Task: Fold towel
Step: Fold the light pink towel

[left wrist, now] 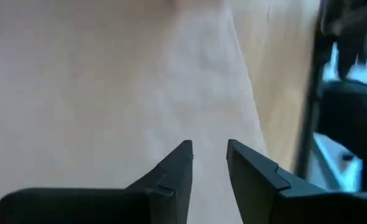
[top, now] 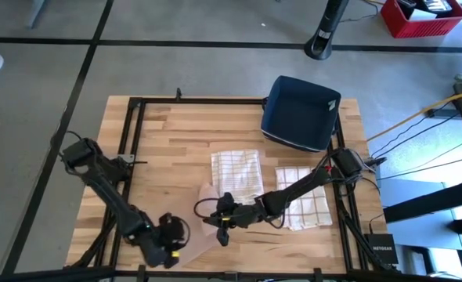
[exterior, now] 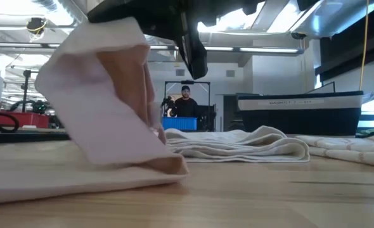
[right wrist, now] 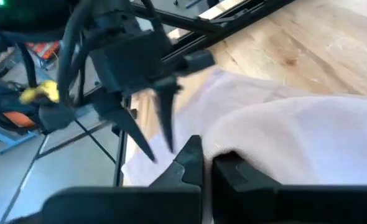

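**Pink towel pinched at the table's front edge**

The right gripper (top: 220, 222), low centre in the high view, is clamped on the pink towel (top: 205, 205) and lifts one corner. The left gripper (top: 174, 237) (lower left) stands slightly parted over the cloth, holding nothing.

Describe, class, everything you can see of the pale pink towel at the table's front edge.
The pale pink towel is soft, plain, unpatterned cloth lying on the wooden table near its front edge, beside a folded checked towel. Most of it lies flat. One edge is lifted and draped over itself, pinched by the right gripper, its jaws shut on the cloth. The left gripper hovers over the flat part, jaws slightly apart.
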